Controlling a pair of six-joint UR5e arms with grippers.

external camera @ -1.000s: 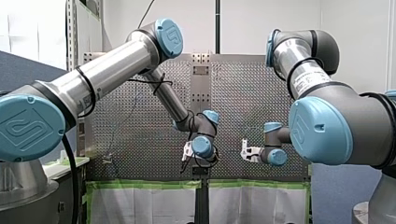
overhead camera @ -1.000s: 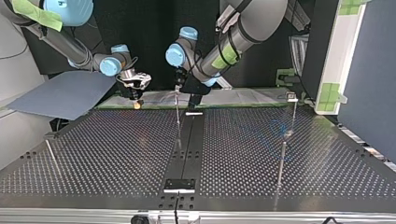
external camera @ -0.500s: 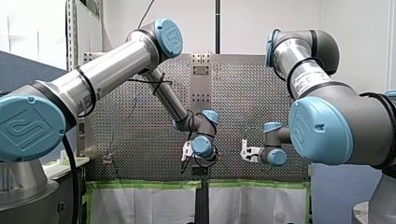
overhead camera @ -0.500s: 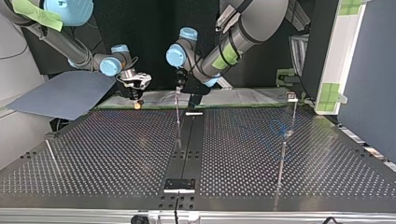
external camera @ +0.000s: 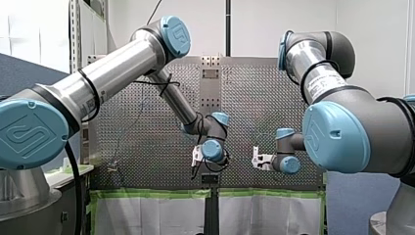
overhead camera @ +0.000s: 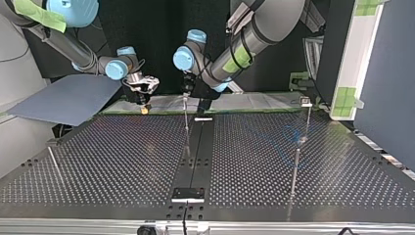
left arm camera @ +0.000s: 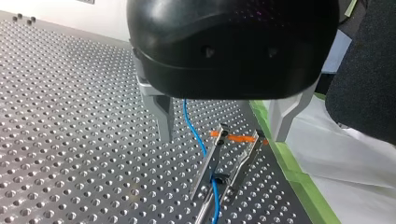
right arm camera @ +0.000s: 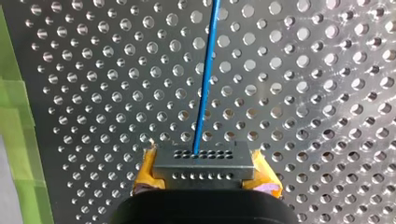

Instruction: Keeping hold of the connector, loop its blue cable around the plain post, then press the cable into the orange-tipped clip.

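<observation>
- Far out on my left side, at the top view's right, a thin post [overhead camera: 295, 171] is standing on the table [overhead camera: 98, 161]. Faint blue lines are showing beside it, too faint for me to tell whether they are wrapping it.
- My left gripper [left arm camera: 220, 137] is hovering just above the clip [left arm camera: 208, 163], with its metal fingers [left arm camera: 164, 116] spread wide and gripping nothing.
- Under that gripper the blue cable [left arm camera: 192, 126] is running down between the clip's two metal blades, passing below the orange tips [left arm camera: 238, 138]. I cannot tell how deep it is sitting.
- On my right side, my right gripper [right arm camera: 205, 173] is clamping the connector [right arm camera: 203, 163] between its yellow pads [right arm camera: 145, 170]. The cable is leaving the connector's face in a straight line over the holes, and it looks taut.
- Step in hand: I am judging this to be the pressing-in stage, since the cable is already lying in the clip's slot and my open left fingers are standing over it.
- The next move is calling for a short, straight push on the cable between the blades. My left fingers need to clear the orange tips, and my right pads must not slacken on the connector.
</observation>
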